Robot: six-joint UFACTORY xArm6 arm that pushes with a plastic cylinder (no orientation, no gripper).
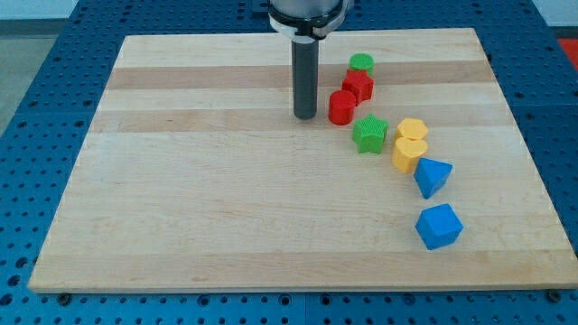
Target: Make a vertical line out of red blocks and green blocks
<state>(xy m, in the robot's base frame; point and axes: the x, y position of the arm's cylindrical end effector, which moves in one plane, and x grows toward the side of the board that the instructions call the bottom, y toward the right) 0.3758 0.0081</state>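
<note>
My tip (305, 116) rests on the board just left of the red cylinder (341, 107), with a small gap between them. A red block (358, 86) sits above and right of the cylinder, touching it. A green cylinder (361, 63) stands at the top of this group, touching the red block. A green star-shaped block (370, 134) lies below and right of the red cylinder. Together these run in a slightly bent line from the view's top downward.
Two yellow blocks (412, 129) (408, 153) sit right of the green star. A blue triangular block (433, 176) and a blue block (439, 226) lie below them. The wooden board (181, 181) lies on a blue perforated table.
</note>
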